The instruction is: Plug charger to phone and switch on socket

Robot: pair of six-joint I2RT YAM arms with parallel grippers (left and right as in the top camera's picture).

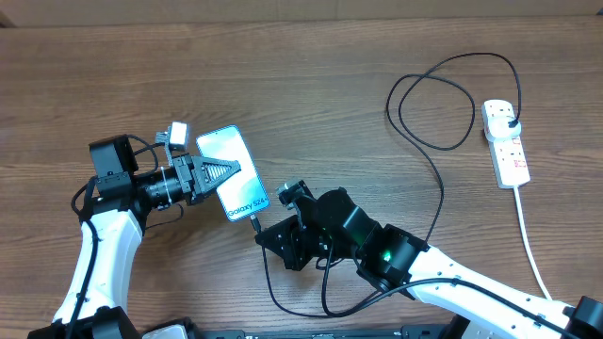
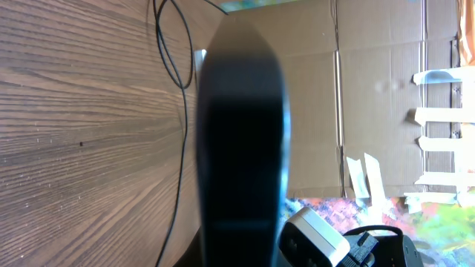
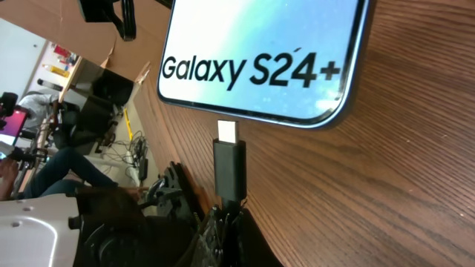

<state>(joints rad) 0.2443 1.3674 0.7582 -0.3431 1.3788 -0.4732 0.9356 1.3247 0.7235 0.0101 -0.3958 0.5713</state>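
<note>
At the bottom edge of the phone [image 3: 260,52], the right gripper [image 3: 226,215], clamped on the charger [image 3: 230,167] connector, holds its tip just short of that edge, the closed left gripper [image 1: 231,170] lies over the screen, and the next move likely calls for straight, aligned insertion.

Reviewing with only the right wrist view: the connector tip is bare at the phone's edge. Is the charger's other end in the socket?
Observer: Can't tell from that view. Overhead shows the charger plugged into the socket.
Operator: Is anything over the phone?
Observer: The left gripper, shut, lies across the phone and its screen.
Operator: Where is the socket?
Observer: Well to the phone's right, with the cable looping between them.
</note>
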